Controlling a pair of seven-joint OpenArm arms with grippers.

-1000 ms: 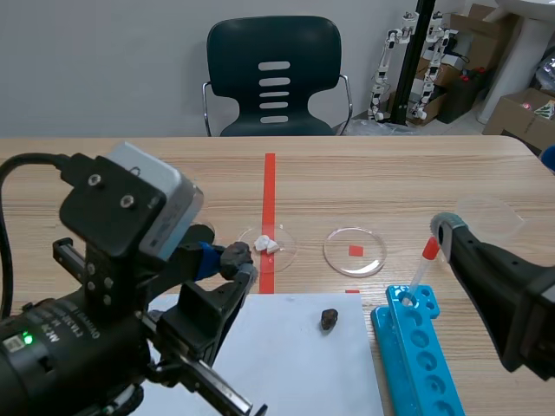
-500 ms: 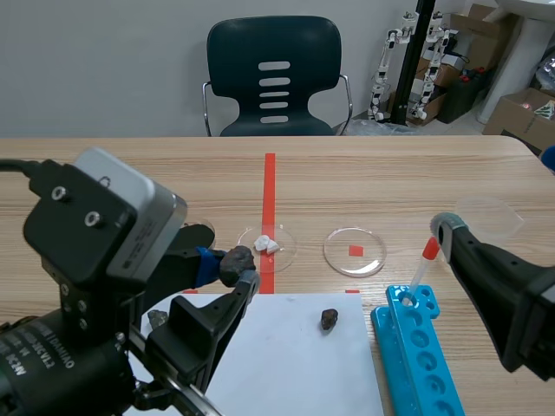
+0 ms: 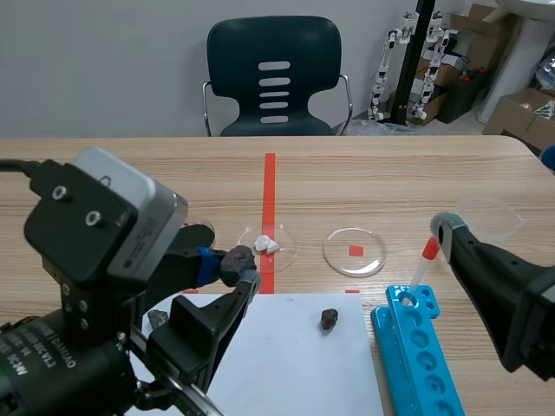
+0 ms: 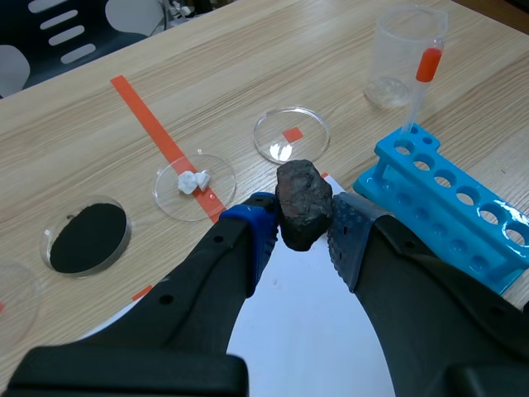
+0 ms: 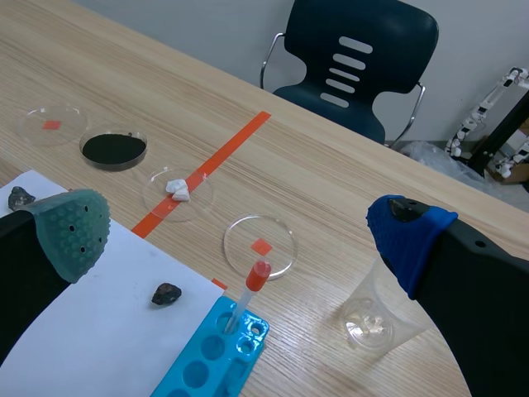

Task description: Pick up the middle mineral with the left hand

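Scene: left gripper was clamped on the middle mineral, held above the white paper.
Left wrist: only the pad tips caught it; the uneven rock could twist free and drop.
Right wrist: right gripper was spread, empty.

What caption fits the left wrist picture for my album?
Left gripper holds a dark rock above white paper, beside a blue rack.
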